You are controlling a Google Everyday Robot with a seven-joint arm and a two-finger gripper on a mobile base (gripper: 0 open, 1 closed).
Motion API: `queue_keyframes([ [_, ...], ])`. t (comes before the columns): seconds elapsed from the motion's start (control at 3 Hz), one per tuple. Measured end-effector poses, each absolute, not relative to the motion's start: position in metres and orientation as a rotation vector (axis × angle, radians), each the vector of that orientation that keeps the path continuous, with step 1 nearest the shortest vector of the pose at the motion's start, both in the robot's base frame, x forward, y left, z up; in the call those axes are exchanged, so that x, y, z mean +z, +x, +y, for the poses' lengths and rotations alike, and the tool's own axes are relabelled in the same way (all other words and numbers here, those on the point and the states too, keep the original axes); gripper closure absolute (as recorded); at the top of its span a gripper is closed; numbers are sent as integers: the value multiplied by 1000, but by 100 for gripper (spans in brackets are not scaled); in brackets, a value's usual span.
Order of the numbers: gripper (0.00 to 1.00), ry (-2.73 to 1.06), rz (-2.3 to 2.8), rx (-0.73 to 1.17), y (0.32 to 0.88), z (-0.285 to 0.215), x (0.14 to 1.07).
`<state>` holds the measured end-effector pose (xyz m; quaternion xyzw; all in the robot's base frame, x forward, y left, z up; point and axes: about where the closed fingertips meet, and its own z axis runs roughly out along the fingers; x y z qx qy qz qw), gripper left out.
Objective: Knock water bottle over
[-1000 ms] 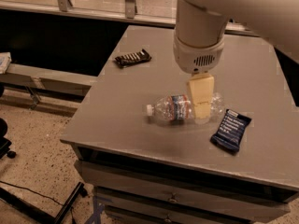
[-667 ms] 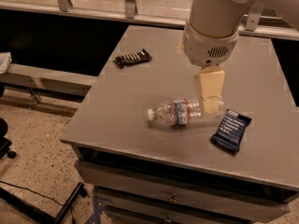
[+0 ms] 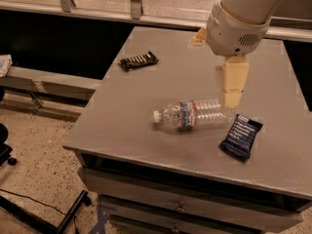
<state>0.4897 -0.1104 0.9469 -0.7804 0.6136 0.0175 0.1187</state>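
The water bottle [image 3: 192,115], clear ribbed plastic with a white cap and a blue, red and white label band, lies on its side on the grey table [image 3: 146,101]. Its cap points left. My gripper [image 3: 232,92], cream coloured, hangs below the white arm over the bottle's base end at the right. It holds nothing.
A dark blue snack-bar wrapper [image 3: 241,136] lies just right of the bottle near the front edge. A dark flat wrapper [image 3: 139,60] lies at the table's back left. Drawers sit below the tabletop. The speckled floor and a low bench are at the left.
The arm and gripper have moved right and up, away from the middle of the bottle. The bottle stays lying on its side.
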Motion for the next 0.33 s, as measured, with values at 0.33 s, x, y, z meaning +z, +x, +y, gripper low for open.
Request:
queue_keyframes([
  [0.33,0,-2280,1794,48,490,-110,947],
])
